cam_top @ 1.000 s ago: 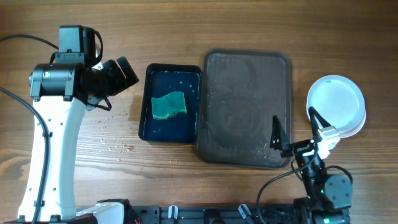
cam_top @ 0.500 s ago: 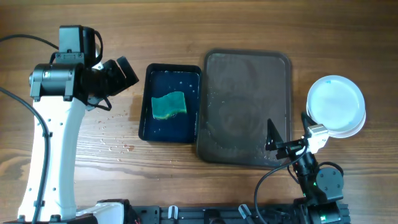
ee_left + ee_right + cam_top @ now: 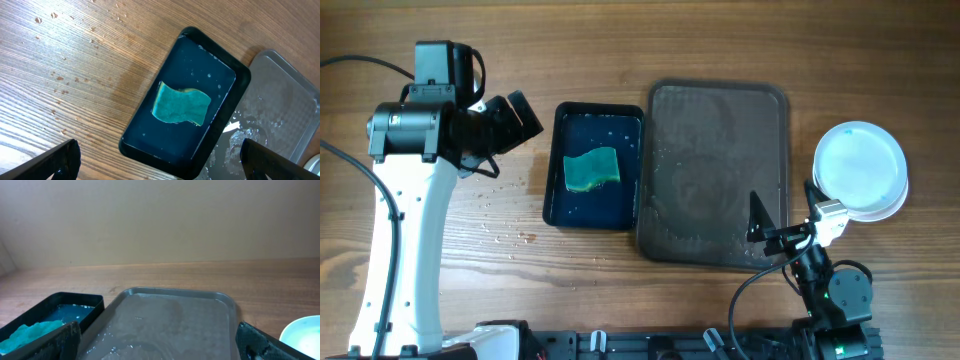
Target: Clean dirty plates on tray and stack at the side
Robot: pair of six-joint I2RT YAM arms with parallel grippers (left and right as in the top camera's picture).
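Tray (image 3: 717, 150): found empty, wet.
Plates (image 3: 860, 165): stacked, frame right.
Left fingers (image 3: 62, 159): released, nothing held.
Right fingers (image 3: 57, 339): released, nothing held.
Remaining: nothing, it is judged.

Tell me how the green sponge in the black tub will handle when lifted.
The sponge looks wavy-edged and bent, so probably soft and floppy. It lies in what looks like water in the tub, so likely soaked, heavier than it seems, and dripping. Wet, it may slip.

No legible text, labels, brands, numbers or signs observed on any surface in the overhead or either wrist view.
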